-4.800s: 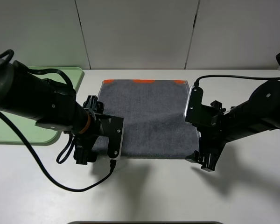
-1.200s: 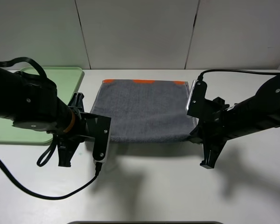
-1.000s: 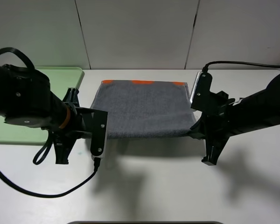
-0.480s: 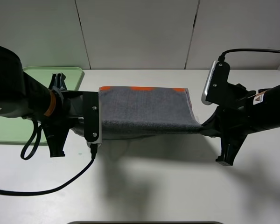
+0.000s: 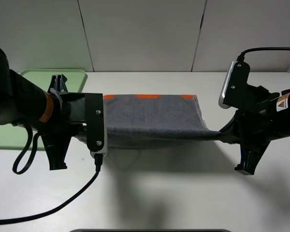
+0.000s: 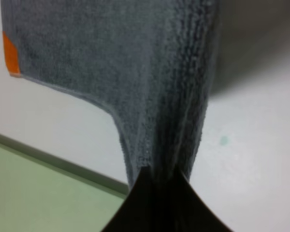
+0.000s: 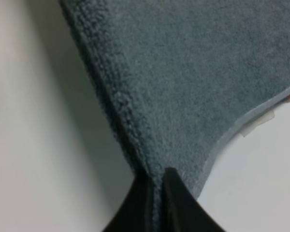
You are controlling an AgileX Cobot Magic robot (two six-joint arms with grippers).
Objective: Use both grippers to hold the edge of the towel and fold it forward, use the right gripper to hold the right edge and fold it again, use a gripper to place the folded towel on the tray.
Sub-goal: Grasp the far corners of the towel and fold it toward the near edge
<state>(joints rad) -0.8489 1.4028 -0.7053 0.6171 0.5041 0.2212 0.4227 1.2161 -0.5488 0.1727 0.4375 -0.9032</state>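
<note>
The grey towel (image 5: pixel 152 118) with orange patches on its far edge hangs stretched between my two grippers above the white table. My left gripper (image 5: pixel 81 137) is shut on the towel's near left corner (image 6: pixel 157 159). My right gripper (image 5: pixel 223 137) is shut on the near right corner (image 7: pixel 154 171). The near edge is lifted and sags slightly in the middle; the far edge with the orange patches (image 5: pixel 148 96) still lies on the table. The green tray (image 5: pixel 19 113) sits at the far left, partly hidden behind my left arm.
The white table (image 5: pixel 164 193) stretches toward the front under the towel's shadow. A panelled wall (image 5: pixel 145 34) closes the back. A black cable (image 5: pixel 53 208) from the left arm trails over the table's front left. The tray's green surface shows in the left wrist view (image 6: pixel 38 193).
Both grippers have risen and moved toward the far side with the near towel edge. The towel's near part has lifted off the table and the towel shows shorter front to back. The arms have spread slightly apart.
</note>
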